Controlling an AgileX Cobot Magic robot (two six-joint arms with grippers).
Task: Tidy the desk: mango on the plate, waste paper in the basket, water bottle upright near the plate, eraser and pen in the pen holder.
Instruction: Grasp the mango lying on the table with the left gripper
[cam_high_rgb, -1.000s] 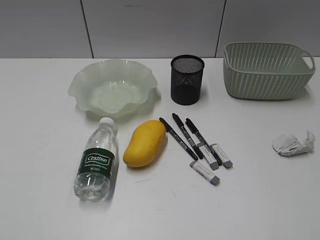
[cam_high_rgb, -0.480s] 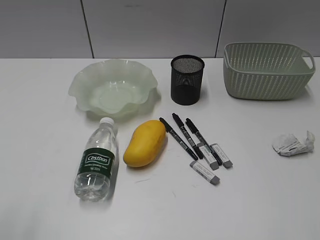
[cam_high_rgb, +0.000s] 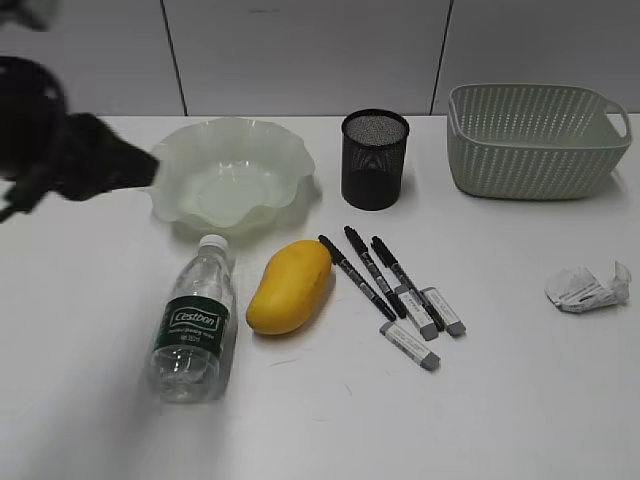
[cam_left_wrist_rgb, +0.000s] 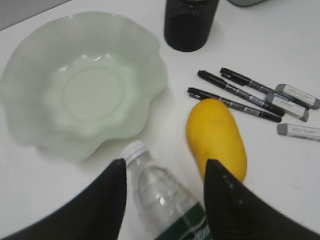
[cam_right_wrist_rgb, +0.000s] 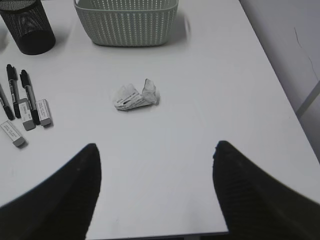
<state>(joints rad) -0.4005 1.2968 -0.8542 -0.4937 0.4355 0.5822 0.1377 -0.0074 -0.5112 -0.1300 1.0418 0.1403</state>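
Observation:
The water bottle (cam_high_rgb: 192, 325) lies on its side on the desk (cam_high_rgb: 520, 400), with the mango (cam_high_rgb: 290, 287) to its right. The empty plate (cam_high_rgb: 270, 140) is behind them. Three pens (cam_high_rgb: 370, 268) and three erasers (cam_high_rgb: 425, 320) lie in front of the pen holder (cam_high_rgb: 374, 160). The waste paper (cam_high_rgb: 585, 288) lies at the right, in front of the basket (cam_high_rgb: 535, 150). My left gripper (cam_left_wrist_rgb: 165, 167) is open above the bottle's neck (cam_left_wrist_rgb: 160, 195), with the mango (cam_left_wrist_rgb: 216, 137) by its right finger. My right gripper (cam_right_wrist_rgb: 156, 150) is open and empty, short of the paper (cam_right_wrist_rgb: 135, 97).
The left arm shows as a dark blur (cam_high_rgb: 90, 160) at the exterior view's left edge, in front of the plate's left rim. The desk's right edge (cam_right_wrist_rgb: 280, 85) runs close to the basket (cam_right_wrist_rgb: 127, 22). The right arm does not show in the exterior view.
The left arm has come into the exterior view from the left, blurred by its motion. The objects on the desk have not moved.

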